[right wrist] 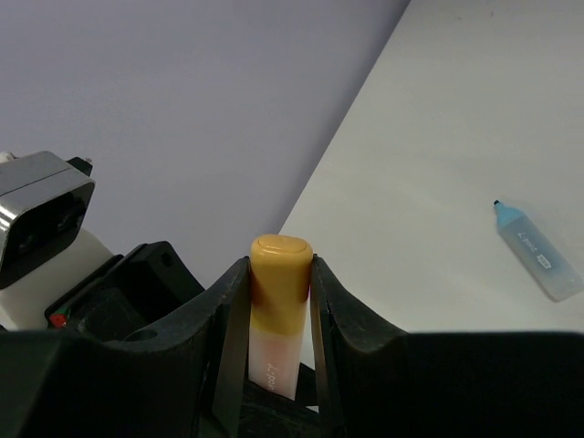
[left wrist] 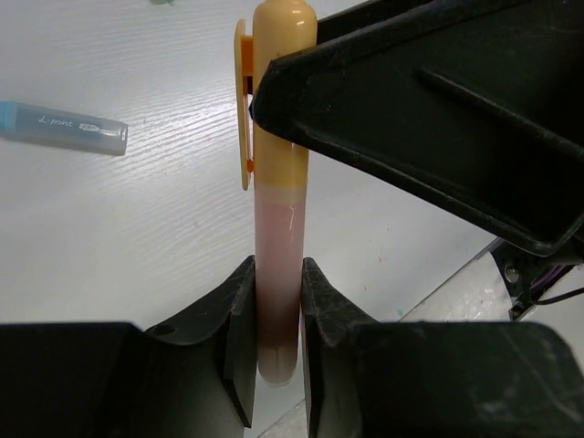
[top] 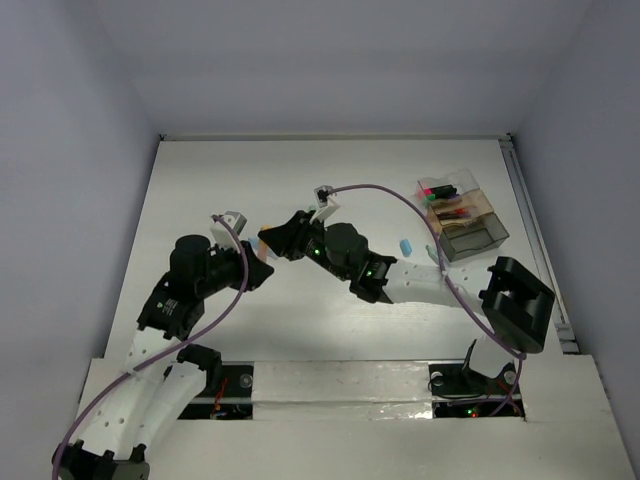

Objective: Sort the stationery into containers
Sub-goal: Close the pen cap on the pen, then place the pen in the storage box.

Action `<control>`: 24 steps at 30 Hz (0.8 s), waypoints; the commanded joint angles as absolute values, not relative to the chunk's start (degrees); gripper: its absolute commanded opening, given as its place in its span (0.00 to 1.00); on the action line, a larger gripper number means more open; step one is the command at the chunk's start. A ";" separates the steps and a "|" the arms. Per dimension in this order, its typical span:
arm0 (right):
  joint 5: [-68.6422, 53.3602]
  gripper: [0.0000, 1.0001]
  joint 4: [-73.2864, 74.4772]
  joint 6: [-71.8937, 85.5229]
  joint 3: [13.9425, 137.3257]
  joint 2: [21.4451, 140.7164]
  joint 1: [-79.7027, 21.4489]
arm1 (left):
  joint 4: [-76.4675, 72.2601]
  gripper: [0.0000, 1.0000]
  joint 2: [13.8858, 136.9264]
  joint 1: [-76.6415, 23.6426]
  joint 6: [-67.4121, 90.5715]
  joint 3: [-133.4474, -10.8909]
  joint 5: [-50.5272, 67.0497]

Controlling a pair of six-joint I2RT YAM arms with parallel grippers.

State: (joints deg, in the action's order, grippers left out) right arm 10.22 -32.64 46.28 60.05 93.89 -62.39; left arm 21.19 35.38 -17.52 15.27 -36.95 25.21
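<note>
The white worktop [top: 250, 180] shows a faint wood-grain ripple under pale lilac walls, and above its middle both my hands grip one orange-capped marker [left wrist: 278, 164]. My left hand [left wrist: 276, 301] is clamped on its smooth, milky-pink round barrel, and my right hand [right wrist: 281, 292] is pinched on the glossy rounded cap (the one with the flat side clip). A stubby blue marker [right wrist: 538, 260] with a frosted grey body lies flat on the worktop, well apart, and the clear compartmented box [top: 462, 212] sits near the far right edge, holding a few coloured pieces.
</note>
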 commanded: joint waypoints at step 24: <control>6.67 0.00 -21.19 45.63 61.00 86.14 -34.73 | -3.78 0.86 31.99 -14.77 17.40 -38.67 26.98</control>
